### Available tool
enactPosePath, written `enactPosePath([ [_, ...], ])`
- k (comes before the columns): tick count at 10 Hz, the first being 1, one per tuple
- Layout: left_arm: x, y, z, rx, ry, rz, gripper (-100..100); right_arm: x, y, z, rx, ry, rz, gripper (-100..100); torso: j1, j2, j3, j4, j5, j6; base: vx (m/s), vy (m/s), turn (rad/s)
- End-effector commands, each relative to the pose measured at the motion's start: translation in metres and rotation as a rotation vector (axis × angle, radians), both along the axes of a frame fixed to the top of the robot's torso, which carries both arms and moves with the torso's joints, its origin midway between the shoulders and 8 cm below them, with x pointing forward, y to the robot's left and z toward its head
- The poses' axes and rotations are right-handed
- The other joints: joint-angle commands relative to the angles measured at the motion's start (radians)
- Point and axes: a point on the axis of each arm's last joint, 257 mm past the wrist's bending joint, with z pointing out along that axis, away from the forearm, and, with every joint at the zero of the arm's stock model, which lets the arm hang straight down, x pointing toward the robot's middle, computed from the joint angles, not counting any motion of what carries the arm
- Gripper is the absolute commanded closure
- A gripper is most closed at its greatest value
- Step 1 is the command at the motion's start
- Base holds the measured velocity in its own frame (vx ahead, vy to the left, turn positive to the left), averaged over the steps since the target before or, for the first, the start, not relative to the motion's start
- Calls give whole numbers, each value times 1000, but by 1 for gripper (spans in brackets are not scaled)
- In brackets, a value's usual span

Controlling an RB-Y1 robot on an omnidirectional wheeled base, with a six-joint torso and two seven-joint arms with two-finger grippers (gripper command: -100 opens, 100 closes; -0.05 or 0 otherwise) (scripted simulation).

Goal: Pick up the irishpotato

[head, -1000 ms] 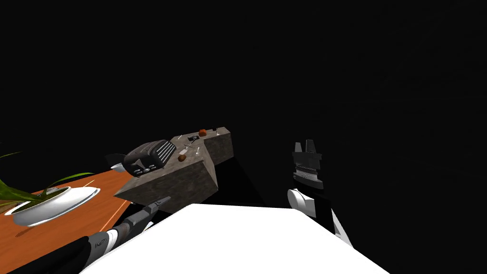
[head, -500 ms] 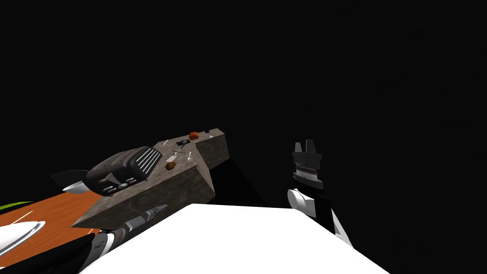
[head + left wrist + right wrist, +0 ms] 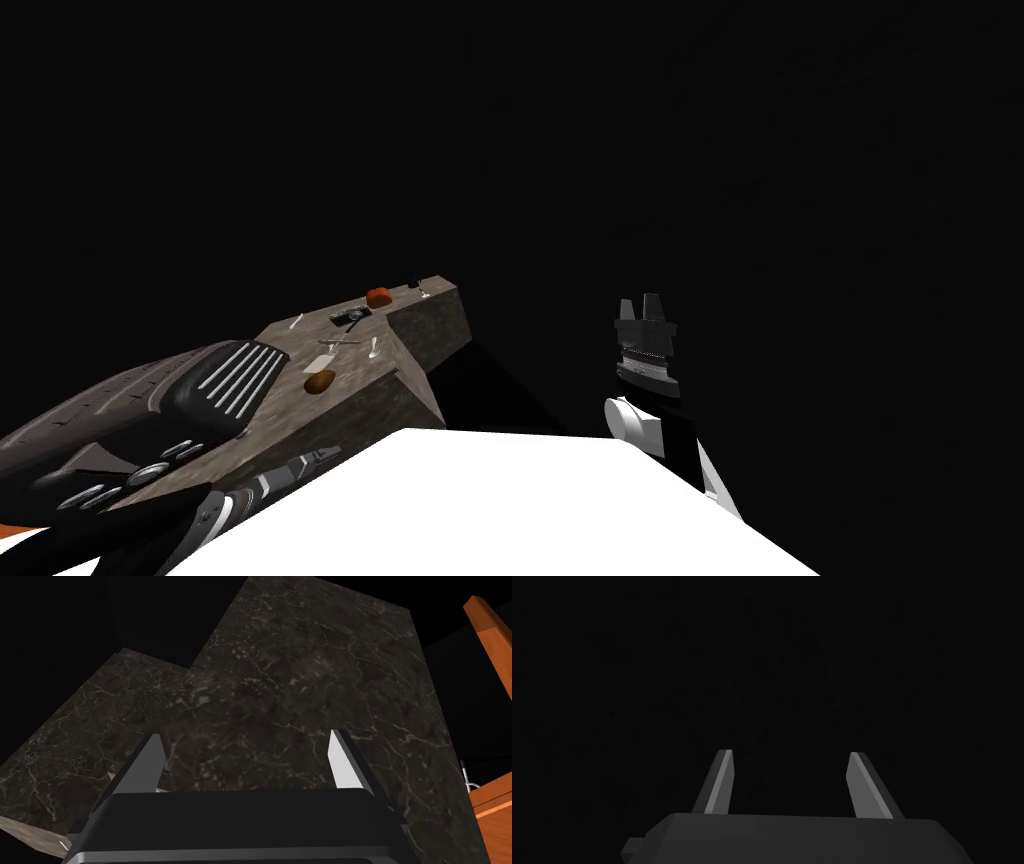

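Note:
A small brown oval potato lies on the grey stone counter, just past a dark ribbed appliance. My left gripper hangs low in front of the counter's near side, below the top and short of the potato. In the left wrist view the left gripper is open, nothing between its fingers, facing dark veined stone. My right gripper is held up to the right, away from the counter, against a black area. In its wrist view the right gripper is open and empty.
Farther along the counter lie an orange-red round item, several pale utensils and a small dark object. An orange wooden edge shows beside the stone. Black area surrounds the counter.
I have moved: the counter and appliance slid left and grew nearer, and the plant bowl and orange table passed out of the picture. The right arm keeps its pose; the left has shifted a little.

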Motion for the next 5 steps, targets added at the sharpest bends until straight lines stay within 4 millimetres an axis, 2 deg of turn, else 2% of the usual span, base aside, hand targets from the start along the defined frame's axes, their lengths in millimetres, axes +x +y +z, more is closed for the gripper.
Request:
enactPosePath([
  [1, -10, 10, -4, 18, 58, -6, -100, 0, 0, 0, 0, 0, 0, 0, 0, 0, 0, 0, 0, 0, 58, 269, -335],
  [3, -16, 23, -7, 45, 107, -11, -100, 0, 0, 0, 0, 0, 0, 0, 7, -2, -1, 0, 2, -1, 53, 292, -307],
  [5, -16, 39, -6, 78, 135, -14, -100, 0, 0, 0, 0, 0, 0, 0, 9, -3, -1, 0, 2, -1, 65, 320, -234],
])
